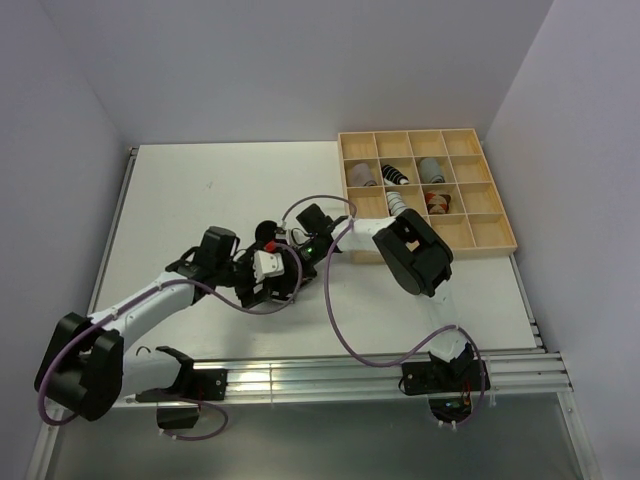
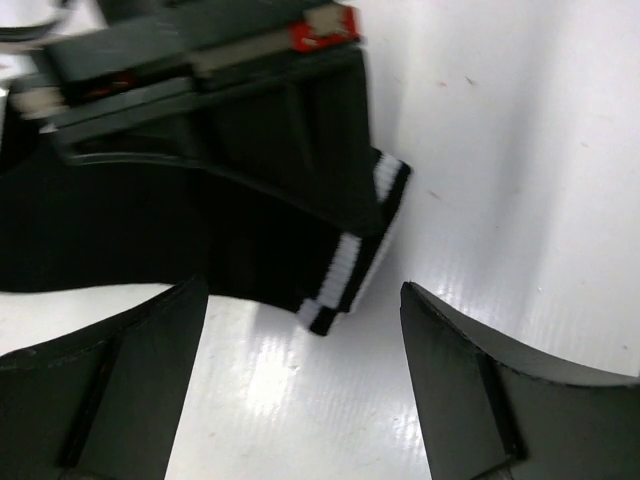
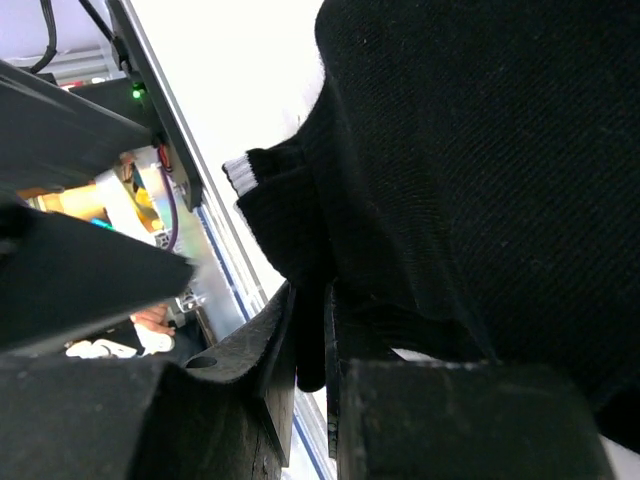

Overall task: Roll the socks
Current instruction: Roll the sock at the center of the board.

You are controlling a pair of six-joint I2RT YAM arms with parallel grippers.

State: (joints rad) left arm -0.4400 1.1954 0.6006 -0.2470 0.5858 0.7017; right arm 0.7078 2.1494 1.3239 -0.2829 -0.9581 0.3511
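Note:
A black sock with white stripes (image 2: pixel 352 252) lies on the white table, its striped cuff just ahead of my left fingers. My left gripper (image 2: pixel 303 345) is open with only bare table between its fingers, near the table's middle (image 1: pixel 285 280). My right gripper (image 3: pixel 312 345) is shut on a fold of the black sock (image 3: pixel 470 170), which fills most of the right wrist view. In the top view the right gripper (image 1: pixel 276 244) meets the left one, and the sock is mostly hidden beneath them. Several rolled socks (image 1: pixel 396 175) sit in the tray.
A light wooden grid tray (image 1: pixel 497 246) stands at the back right, with rolled socks in some middle compartments. The right arm's purple cable (image 1: pixel 330 300) loops over the table between the arms. The metal rail (image 1: pixel 330 375) runs along the near edge.

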